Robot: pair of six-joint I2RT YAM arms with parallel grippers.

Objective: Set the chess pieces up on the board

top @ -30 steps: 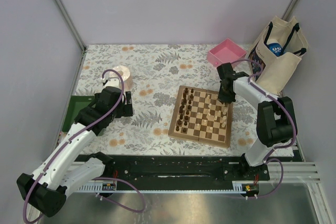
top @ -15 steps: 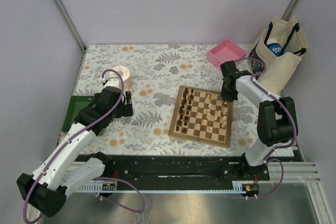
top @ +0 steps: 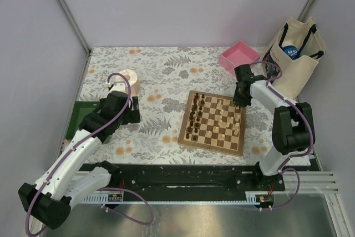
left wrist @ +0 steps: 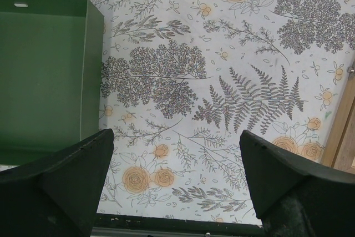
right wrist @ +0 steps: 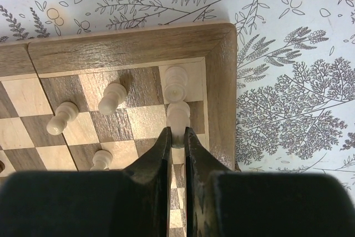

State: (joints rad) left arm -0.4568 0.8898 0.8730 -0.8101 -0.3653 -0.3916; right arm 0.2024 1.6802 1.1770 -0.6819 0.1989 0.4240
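The board [top: 209, 145] lies right of centre, with dark chess pieces [top: 192, 119] on its left columns and pale ones [top: 224, 120] on its right. My right gripper [top: 240, 102] hangs over the board's far right corner. In the right wrist view that gripper [right wrist: 177, 132] is shut on a pale chess piece [right wrist: 178, 115], held next to the wooden border [right wrist: 138, 45], just short of another pale piece [right wrist: 176, 81] in the corner square. My left gripper [top: 135, 113] stands open over the floral cloth with nothing between its fingers [left wrist: 61, 176].
A green tray [left wrist: 41, 76] lies by the left gripper at the table's left edge. A round pale cylinder [top: 129, 80] stands behind it. A pink tray [top: 239, 55] and a cloth tote bag [top: 293, 54] sit at the back right, close to the right arm.
My right gripper has shifted slightly toward the board's far right corner, staying shut. The left arm has not moved.
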